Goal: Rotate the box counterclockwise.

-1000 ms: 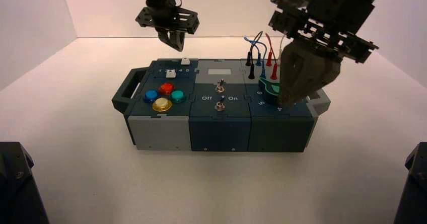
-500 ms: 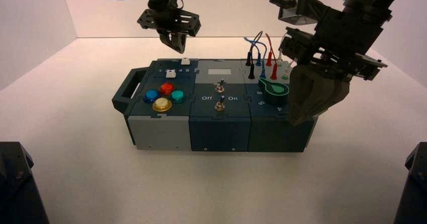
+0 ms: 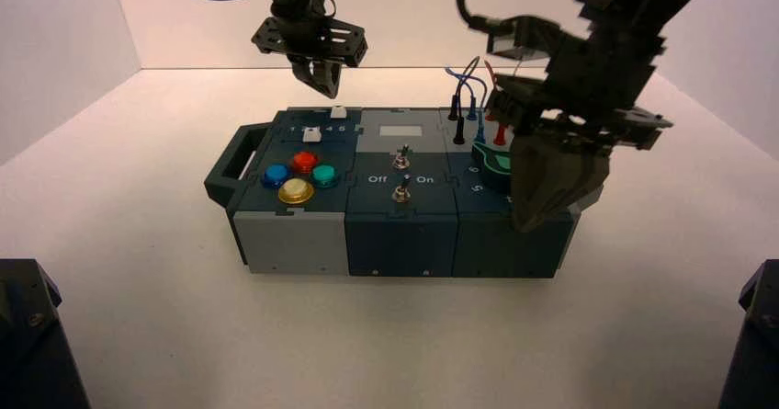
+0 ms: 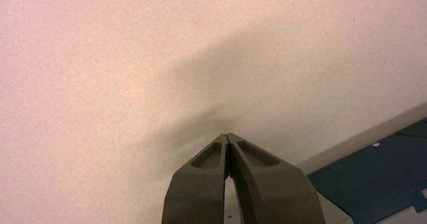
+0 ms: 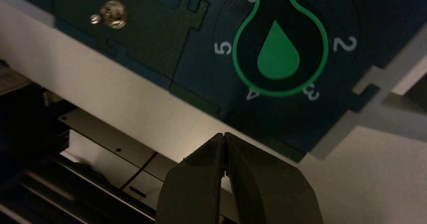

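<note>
The dark teal and grey box [image 3: 395, 234] stands mid-table with its long front face toward the camera. It bears four coloured buttons [image 3: 296, 176] on the left, two toggle switches [image 3: 401, 176] in the middle, a green dial [image 3: 493, 164] and looped wires [image 3: 473, 96] on the right. My right gripper [image 3: 525, 221] is shut and empty, in front of the box's front face near its right end, just in front of the dial [image 5: 278, 48]; it shows in the right wrist view [image 5: 224, 135]. My left gripper [image 3: 323, 85] is shut and empty, hanging above the table behind the box's rear left part; it shows in the left wrist view [image 4: 227, 135].
A handle [image 3: 230, 165] sticks out of the box's left end. White walls close in the table at the back and both sides. Dark arm bases [image 3: 32, 335] stand at the two near corners.
My right gripper swung right off the dial, then back left and down in front of the box's front face near its right end. The left gripper and the box stayed put.
</note>
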`<state>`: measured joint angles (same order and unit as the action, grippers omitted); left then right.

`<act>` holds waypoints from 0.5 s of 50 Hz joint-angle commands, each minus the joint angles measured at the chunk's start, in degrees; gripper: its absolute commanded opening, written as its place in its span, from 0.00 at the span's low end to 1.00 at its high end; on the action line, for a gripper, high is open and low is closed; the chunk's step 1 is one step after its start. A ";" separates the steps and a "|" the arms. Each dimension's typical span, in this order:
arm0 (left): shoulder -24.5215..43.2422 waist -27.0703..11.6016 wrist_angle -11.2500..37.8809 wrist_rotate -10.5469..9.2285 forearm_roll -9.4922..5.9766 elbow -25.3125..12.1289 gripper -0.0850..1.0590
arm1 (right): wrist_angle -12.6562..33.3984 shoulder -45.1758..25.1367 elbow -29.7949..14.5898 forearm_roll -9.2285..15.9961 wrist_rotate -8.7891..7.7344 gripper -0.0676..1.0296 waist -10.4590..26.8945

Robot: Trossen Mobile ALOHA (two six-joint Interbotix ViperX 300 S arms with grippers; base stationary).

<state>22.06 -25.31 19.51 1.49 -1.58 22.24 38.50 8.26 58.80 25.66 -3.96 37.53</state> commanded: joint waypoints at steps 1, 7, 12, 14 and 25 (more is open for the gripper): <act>-1.05 -0.26 -0.18 0.26 -0.09 -0.62 0.05 | -0.09 -2.11 -1.76 -0.18 -0.26 0.04 1.05; -0.88 -0.62 -0.18 0.26 -0.35 -0.53 0.05 | -0.09 -3.25 -2.20 -0.26 -0.26 0.04 1.32; -0.62 -1.14 -0.18 0.26 -0.79 -0.35 0.05 | -0.70 -3.52 -2.81 -0.53 -0.26 0.04 1.32; -0.53 -1.32 0.00 0.26 -0.79 -0.35 0.05 | -0.70 -3.52 -2.90 -0.53 -0.26 0.04 1.32; 0.26 -2.55 2.46 0.26 -0.79 -0.26 0.05 | -1.05 -3.78 -3.78 -1.05 -0.18 0.04 1.23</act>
<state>23.38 -27.16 21.09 1.58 -2.37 22.32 38.67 4.13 57.13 25.05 -3.96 39.11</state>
